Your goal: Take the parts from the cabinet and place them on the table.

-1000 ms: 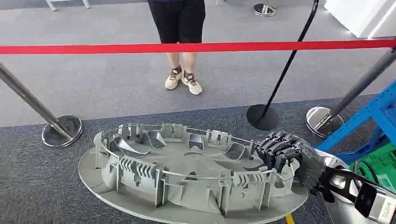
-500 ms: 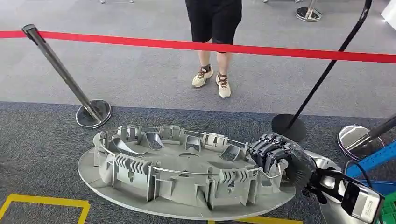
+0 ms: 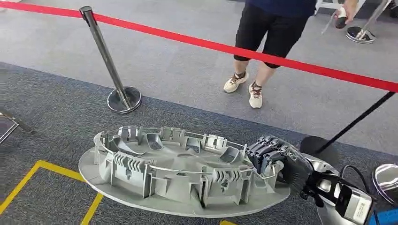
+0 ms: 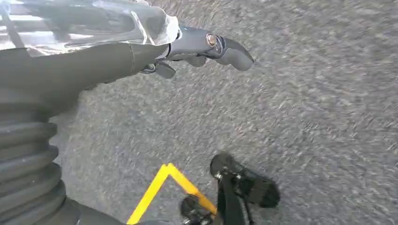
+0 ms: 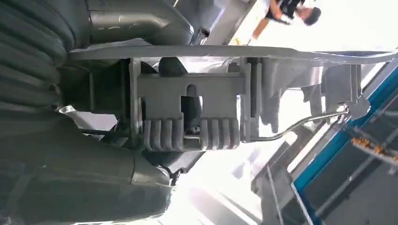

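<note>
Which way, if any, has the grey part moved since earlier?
Yes: carried in the right hand, the grey part swung left with the turning robot, judged against the post base.

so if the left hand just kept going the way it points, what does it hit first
Probably just the grey carpet. The left hand hangs with nothing in it, its fingers aimed out over bare floor; depth is hard to judge in this blurred view.

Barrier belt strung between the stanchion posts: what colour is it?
Plain red barrier belt, with no pattern visible; the head view shows it best.

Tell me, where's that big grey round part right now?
In the head view, the grey round part is low centre, its right edge held by the right hand, above dark carpet.
</note>
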You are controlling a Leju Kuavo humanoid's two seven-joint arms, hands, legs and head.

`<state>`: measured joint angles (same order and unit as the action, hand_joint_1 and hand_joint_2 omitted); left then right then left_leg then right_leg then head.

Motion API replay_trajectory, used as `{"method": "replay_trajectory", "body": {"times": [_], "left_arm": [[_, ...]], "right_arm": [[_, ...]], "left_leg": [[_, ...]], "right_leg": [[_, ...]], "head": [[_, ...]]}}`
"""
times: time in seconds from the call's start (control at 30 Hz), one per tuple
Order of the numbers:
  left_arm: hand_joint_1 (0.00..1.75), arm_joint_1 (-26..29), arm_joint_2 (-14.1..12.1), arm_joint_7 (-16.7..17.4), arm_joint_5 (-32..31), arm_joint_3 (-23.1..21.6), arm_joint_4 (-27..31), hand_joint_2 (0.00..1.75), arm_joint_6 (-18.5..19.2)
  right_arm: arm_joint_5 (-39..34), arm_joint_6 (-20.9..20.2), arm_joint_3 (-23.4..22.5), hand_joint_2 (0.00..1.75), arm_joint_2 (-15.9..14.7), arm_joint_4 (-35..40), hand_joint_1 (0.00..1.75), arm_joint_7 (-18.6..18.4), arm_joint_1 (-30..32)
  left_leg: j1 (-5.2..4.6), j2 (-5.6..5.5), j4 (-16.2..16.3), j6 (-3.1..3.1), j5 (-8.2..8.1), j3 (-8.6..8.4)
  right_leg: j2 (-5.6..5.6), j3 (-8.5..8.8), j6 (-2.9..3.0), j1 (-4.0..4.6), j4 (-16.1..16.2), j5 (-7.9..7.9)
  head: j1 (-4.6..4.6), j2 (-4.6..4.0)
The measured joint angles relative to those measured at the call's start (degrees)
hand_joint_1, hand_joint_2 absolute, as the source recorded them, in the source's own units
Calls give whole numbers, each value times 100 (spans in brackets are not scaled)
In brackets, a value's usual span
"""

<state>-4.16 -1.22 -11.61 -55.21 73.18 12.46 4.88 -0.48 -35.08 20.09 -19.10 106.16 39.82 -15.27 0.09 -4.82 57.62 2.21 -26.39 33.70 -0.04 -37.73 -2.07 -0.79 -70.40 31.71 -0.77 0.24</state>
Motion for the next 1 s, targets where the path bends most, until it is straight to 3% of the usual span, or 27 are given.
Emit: {"method": "replay_trajectory", "body": {"times": [0.03, 0.07, 0.1, 0.13, 0.2, 0.23, 0.27, 0.3, 0.33, 0.4, 0.43, 0.47, 0.5, 0.53, 0.57, 0.6, 0.73, 0.77, 0.8, 0.83, 0.9, 0.93, 0.97, 1.0], "left_arm": [[0, -2, 9, 20, -13, -18, -2, 175, 24], [0, -4, 26, 48, -37, -46, -4, 175, 24], [0, -17, 42, 89, -46, -54, -4, 175, 2], [0, -24, 46, 129, -46, -61, -4, 175, -11], [0, 3, 87, 274, -41, -66, -15, 175, -66], [0, 12, 98, 341, -33, -66, -15, 175, -105], [0, 21, 123, 402, -33, -66, -22, 175, -140], [0, 14, 146, 430, -22, -66, -31, 175, -188], [0, -6, 162, 435, 2, -66, -31, 175, -210], [0, -19, 203, 426, 20, -66, -35, 175, -219], [0, -9, 242, 402, 52, -63, -55, 175, -214], [0, -1, 256, 378, 66, -63, -55, 175, -208], [0, 1, 269, 343, 105, -63, -55, 175, -206], [0, -3, 273, 306, 174, -50, -55, 175, -204], [0, -11, 278, 275, 201, -30, -55, 175, -190], [0, -30, 286, 236, 227, -20, -55, 175, -166], [0, -49, 313, 227, 155, -20, -55, 175, -112], [0, -42, 315, 236, 131, -17, -55, 175, -114], [0, -50, 328, 247, 129, -17, -55, 175, -114], [0, -66, 326, 273, 131, -17, -55, 175, -118], [0, -71, 332, 330, 179, -6, -55, 175, -127], [0, -65, 334, 345, 188, 9, -55, 175, -129], [0, -56, 337, 348, 201, 26, -55, 175, -129], [0, -48, 339, 350, 210, 28, -55, 175, -129]], "right_arm": [[11, 33, 11, 175, 0, -2, 175, 0, -18], [7, 54, 15, 175, -4, -2, 175, 0, -41], [-15, 63, 15, 175, -18, -9, 175, 0, -54], [-29, 72, 13, 175, -33, -13, 175, 4, -65], [-9, 96, 17, 175, -46, -17, 175, 0, -90], [-4, 96, 24, 175, -48, -17, 175, 0, -100], [-9, 98, 28, 175, -66, -17, 175, 0, -130], [-28, 96, 39, 175, -92, -15, 175, -15, -148], [-66, 98, 48, 175, -133, -15, 175, -24, -155], [-136, 96, 48, 175, -228, -17, 175, -26, -166], [-173, 85, 50, 175, -303, -20, 175, -26, -166], [-203, 74, 50, 175, -348, -28, 175, -24, -169], [-236, 54, 50, 175, -387, -35, 175, -24, -186], [-267, 26, 52, 175, -404, -44, 175, -24, -217], [-278, 17, 59, 175, -409, -55, 175, -22, -263], [-278, 20, 72, 175, -409, -63, 175, -17, -301], [-262, 30, 146, 175, -400, -85, 175, -22, -445], [-262, 33, 164, 175, -404, -85, 175, -26, -474], [-262, 46, 188, 175, -402, -87, 175, -44, -493], [-265, 66, 194, 175, -415, -87, 175, -44, -498], [-245, 137, 210, 175, -420, -87, 175, -42, -466], [-230, 164, 212, 175, -426, -87, 175, -42, -433], [-219, 179, 212, 175, -442, -87, 175, -37, -413], [-219, 190, 212, 175, -455, -85, 175, -35, -407]], "left_leg": [[7, -87, 5, -14, -9, -19], [19, -169, 13, -31, -19, -15], [-20, -243, 50, -67, -36, 23], [15, -322, 43, -101, -18, 63], [54, -452, 14, -177, 14, 100], [45, -532, 8, -210, 13, 156], [33, -350, 78, -222, -38, 159], [-3, 36, 317, -242, -198, 285], [4, 268, 743, -266, -425, 505], [26, 427, 1694, -290, -795, 995], [40, 431, 1886, -299, -803, 1102], [55, 437, 1764, -304, -682, 1050], [64, 461, 1404, -303, -478, 858], [65, 542, 838, -299, -229, 545], [58, 762, 269, -288, -35, 204], [7, 1017, 50, -246, -100, 78], [-20, 723, 37, -126, -76, 90], [49, 661, -4, -74, -42, 4], [50, 588, -3, -49, -42, 2], [54, 518, -2, -19, -37, 4], [50, 346, 3, -7, -42, 7], [47, 251, 4, -7, -42, 4], [47, 153, 5, -8, -43, -4], [49, 60, 6, -11, -45, -17]], "right_leg": [[84, 215, 16, -4, 532, -294], [357, 404, 26, -23, 1033, -519], [563, 464, 39, -58, 1190, -443], [513, 498, 39, -39, 1202, -433], [391, 495, 94, 2, 1201, -426], [310, 519, 131, -36, 1239, -446], [216, 537, 155, -47, 1261, -460], [141, 541, 207, -49, 1265, -446], [54, 543, 220, -33, 1265, -439], [-143, 544, 242, -16, 1264, -420], [-234, 545, 237, -15, 1264, -414], [-317, 549, 229, -16, 1262, -405], [-387, 556, 215, -16, 1261, -395], [-460, 574, 197, -18, 1261, -383], [-518, 597, 171, -16, 1260, -366], [-563, 620, 136, 31, 1257, -345], [-796, 729, 7, 8, 1294, -295], [-737, 720, -40, -27, 1269, -245], [-419, 666, -47, -35, 1080, -116], [-200, 457, -49, -34, 641, 112], [-51, -55, -60, -27, -373, 502], [-33, -229, -55, -25, -659, 533], [-22, -252, -38, -25, -599, 416], [-12, -129, -18, -28, -284, 188]], "head": [[0, 0], [2, 0], [-6, 0], [-11, 0], [-11, 0], [-11, 0], [-11, 0], [-79, 0], [-92, 0], [-94, 0], [-94, 0], [-94, 0], [-94, 0], [-92, 0], [-96, 0], [-94, 0], [-72, 0], [-74, 0], [-39, -2], [-26, 0], [18, 0], [13, 0], [18, 0], [18, 0]]}}
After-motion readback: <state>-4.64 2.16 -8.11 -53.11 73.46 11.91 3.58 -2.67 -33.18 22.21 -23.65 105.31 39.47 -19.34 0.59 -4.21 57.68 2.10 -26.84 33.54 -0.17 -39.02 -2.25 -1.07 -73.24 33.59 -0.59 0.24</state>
